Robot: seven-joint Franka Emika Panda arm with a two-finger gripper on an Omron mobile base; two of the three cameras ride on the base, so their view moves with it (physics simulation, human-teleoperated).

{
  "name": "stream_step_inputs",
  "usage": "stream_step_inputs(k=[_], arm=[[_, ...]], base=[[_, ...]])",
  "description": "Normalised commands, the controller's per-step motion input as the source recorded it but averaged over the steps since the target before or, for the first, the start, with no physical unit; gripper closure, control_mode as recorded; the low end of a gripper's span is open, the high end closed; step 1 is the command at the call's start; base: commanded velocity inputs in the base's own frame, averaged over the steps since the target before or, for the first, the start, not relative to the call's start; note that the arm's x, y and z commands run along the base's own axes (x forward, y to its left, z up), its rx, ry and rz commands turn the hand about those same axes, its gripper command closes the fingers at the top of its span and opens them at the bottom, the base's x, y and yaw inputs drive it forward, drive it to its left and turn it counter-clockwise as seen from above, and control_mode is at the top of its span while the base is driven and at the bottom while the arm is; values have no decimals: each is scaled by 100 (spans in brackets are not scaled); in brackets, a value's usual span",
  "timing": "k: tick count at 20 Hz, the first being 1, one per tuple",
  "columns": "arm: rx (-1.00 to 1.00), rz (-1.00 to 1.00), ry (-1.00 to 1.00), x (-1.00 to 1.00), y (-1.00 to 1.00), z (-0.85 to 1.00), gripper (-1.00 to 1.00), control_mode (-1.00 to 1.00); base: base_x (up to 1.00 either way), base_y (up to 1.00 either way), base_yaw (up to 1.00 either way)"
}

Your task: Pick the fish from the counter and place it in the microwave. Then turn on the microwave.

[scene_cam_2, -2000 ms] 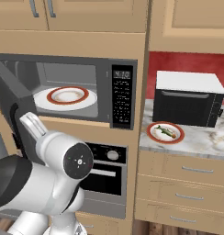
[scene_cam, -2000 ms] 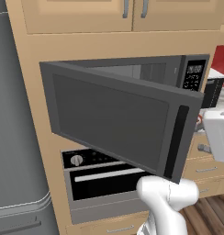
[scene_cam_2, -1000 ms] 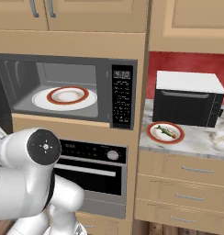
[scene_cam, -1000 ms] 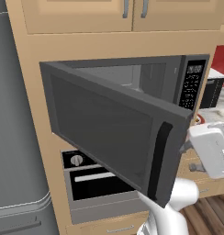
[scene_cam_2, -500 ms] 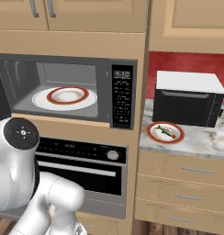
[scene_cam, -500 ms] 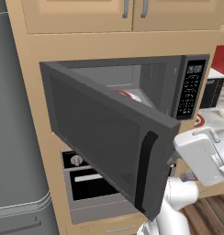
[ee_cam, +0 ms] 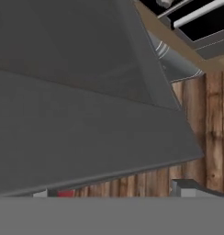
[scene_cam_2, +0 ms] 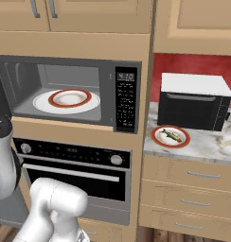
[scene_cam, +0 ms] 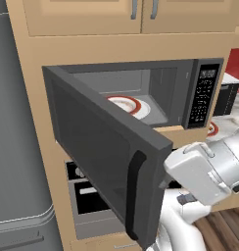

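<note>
From my left base view, the wide dark grey built-in microwave [scene_cam: 190, 93] stands open, its door [scene_cam: 102, 157] swung out by my white arm [scene_cam: 209, 169]. In my right base view, the tiny olive-green fish [scene_cam_2: 170, 136] waits on a red-rimmed plate [scene_cam_2: 157, 140] on the pale marbled surface [scene_cam_2: 207, 146], unpicked; another plate [scene_cam_2: 41, 102] sits inside the microwave. My hand view faces the grey door above a wooden floor [ee_cam: 210, 119]; fingers spread wide, holding nothing.

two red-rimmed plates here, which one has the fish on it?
The red-rimmed white plate on the pale marbled counter, carrying the slender olive-green fish. The red-rimmed plate inside the dark grey microwave is bare.
</note>
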Motion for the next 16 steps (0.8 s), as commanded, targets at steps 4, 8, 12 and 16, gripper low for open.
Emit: stream_step_inputs(k=[4,8,12,16], arm=[[1,5,-7,-17,47,-19,-100,-100],[0,1,-7,-2,22,-13,-100,-100],[-10,-2,0,0,-17,-7,-100,-100],[-8,-4,0,-5,-34,-1,-100,-100]], base=[[0,0,0],[0,0,0],[0,0,0],[0,0,0]])
